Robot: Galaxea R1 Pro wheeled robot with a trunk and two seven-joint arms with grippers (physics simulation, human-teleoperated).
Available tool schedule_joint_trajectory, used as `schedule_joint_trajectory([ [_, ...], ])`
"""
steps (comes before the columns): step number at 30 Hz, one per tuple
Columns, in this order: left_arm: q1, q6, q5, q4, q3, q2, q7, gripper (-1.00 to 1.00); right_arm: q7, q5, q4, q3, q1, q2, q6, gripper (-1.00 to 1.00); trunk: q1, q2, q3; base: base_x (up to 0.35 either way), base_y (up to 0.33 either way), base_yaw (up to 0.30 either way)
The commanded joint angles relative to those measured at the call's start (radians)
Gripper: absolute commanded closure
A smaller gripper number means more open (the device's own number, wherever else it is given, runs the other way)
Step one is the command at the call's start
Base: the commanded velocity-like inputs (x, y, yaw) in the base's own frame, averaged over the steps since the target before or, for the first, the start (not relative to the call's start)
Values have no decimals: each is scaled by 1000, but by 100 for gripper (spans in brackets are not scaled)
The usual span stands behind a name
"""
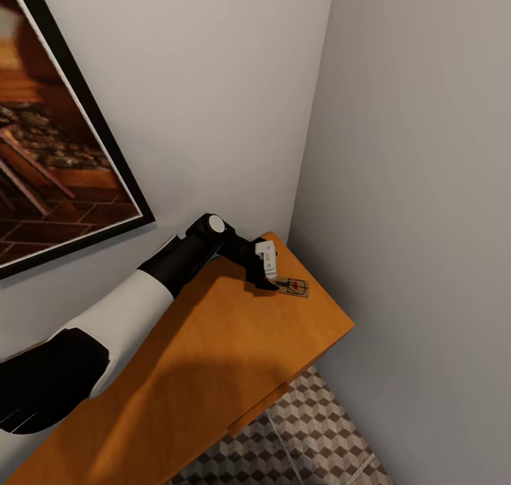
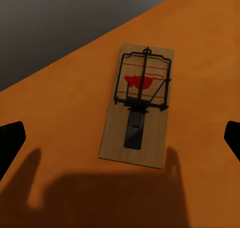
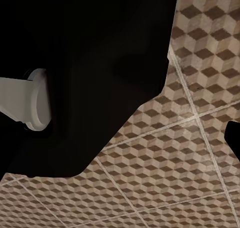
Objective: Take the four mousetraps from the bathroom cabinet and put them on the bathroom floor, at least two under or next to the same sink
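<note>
Orange-wood cabinet [image 1: 213, 357] top bearing one mousetrap [image 2: 137, 106] near the corner; left pincer [image 1: 267, 278] hovers above it, jaws spread. Right pincer state indeterminable.

Head view high above, looking down into a wall corner over the cabinet [image 1: 234, 343] top, left wrist view close over that same top, sharing the mousetrap [image 2: 137, 105] with the head view, right wrist view near, facing the bathroom floor [image 3: 180, 158].
</note>
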Motion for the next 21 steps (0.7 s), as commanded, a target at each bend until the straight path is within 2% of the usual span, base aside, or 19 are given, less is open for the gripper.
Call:
schedule_joint_trajectory([
  [1,-1,10,-3,-1,0,0,-4,-100,4,7,1,-9,0,0,-3,-100,1,-2,-1,0,0,0],
  [21,-1,10,-3,-1,0,-2,-4,-100,4,7,1,-9,0,1,-3,-100,1,-2,-17,0,0,0],
])
